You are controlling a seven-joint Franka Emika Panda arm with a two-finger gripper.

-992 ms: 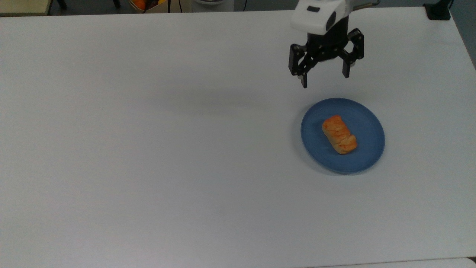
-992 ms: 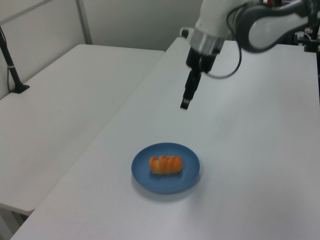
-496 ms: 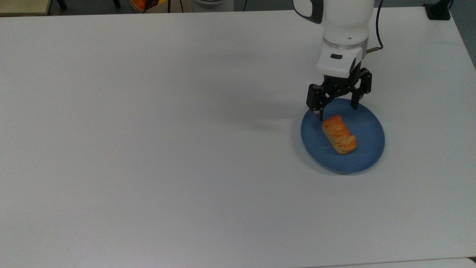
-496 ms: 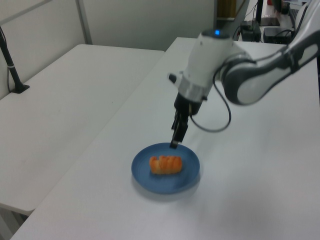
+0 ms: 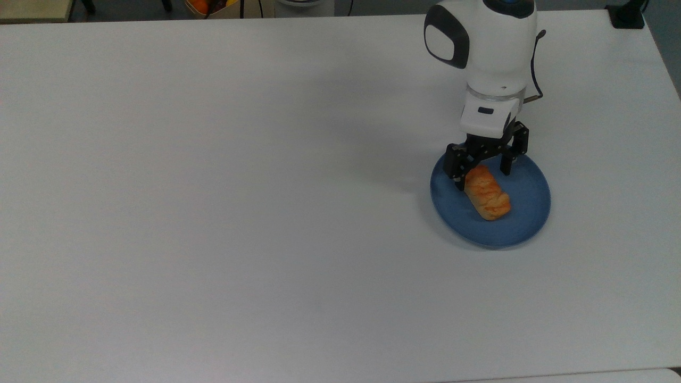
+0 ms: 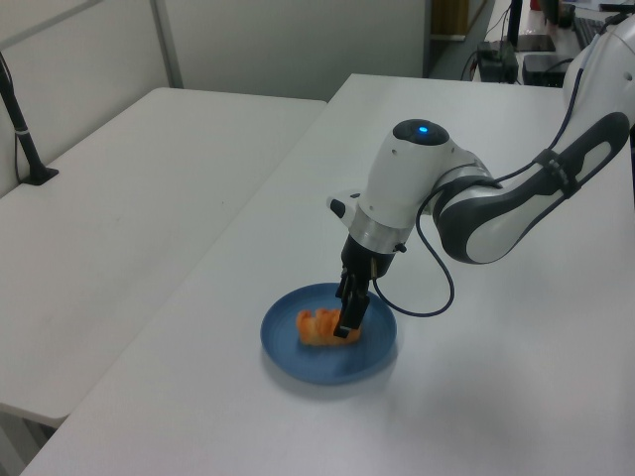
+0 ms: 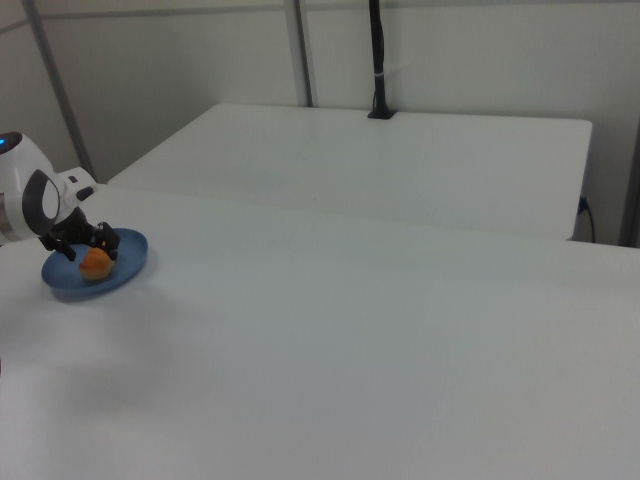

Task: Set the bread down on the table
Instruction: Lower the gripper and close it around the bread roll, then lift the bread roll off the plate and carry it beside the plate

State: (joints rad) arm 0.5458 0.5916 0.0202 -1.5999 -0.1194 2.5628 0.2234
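Observation:
The bread (image 5: 487,192), a small golden-orange braided roll, lies on a round blue plate (image 5: 526,213) on the white table (image 5: 213,186) at the top view's right. My gripper (image 5: 481,178) is open and lowered over the roll's upper end, one finger on each side of it. In the left view the bread (image 6: 319,327) lies on the plate (image 6: 288,349) with the gripper (image 6: 347,329) down at its right end. In the right view the bread (image 7: 94,264), the plate (image 7: 125,272) and the gripper (image 7: 85,252) sit at the far left.
A second white table (image 6: 109,228) stands alongside, with a black post (image 6: 22,139) clamped to it. The white arm (image 6: 496,203) reaches in from the left view's right. Wide bare tabletop (image 5: 239,239) lies at the top view's left of the plate.
The gripper has come down from high above the table's far side onto the plate and now straddles one end of the bread. The bread and plate have not moved.

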